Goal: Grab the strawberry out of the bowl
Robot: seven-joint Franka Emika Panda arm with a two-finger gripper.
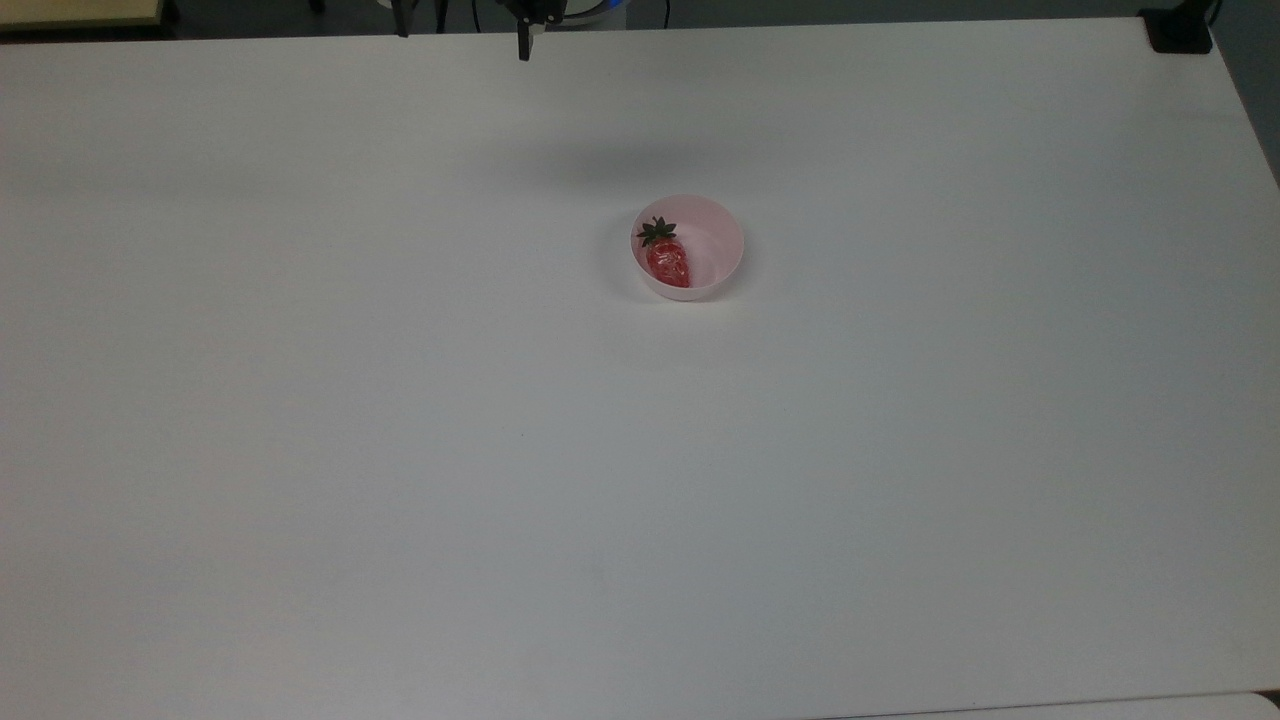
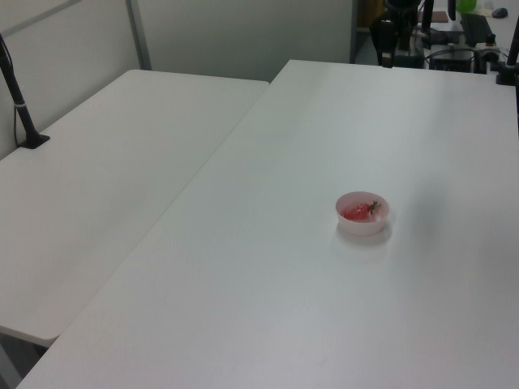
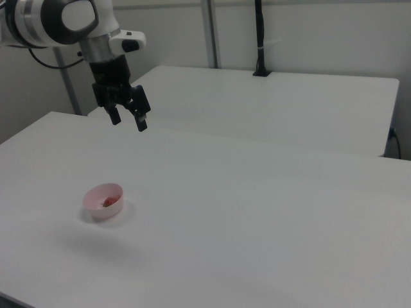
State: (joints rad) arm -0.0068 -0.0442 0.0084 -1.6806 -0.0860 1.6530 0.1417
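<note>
Right view: pincer (image 3: 128, 122) agape, high.

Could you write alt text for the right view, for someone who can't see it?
A robot arm's open tool hangs high above a white table. Below it sits a small pink bowl holding a red strawberry.

white rounded arm (image 3: 58, 19) with grey joint bands (black cable behind), black two-finger gripper (image 3: 128, 120).

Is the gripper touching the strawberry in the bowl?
Apart. In the right view the open gripper hangs high above the table, well clear of the strawberry in the bowl.
</note>
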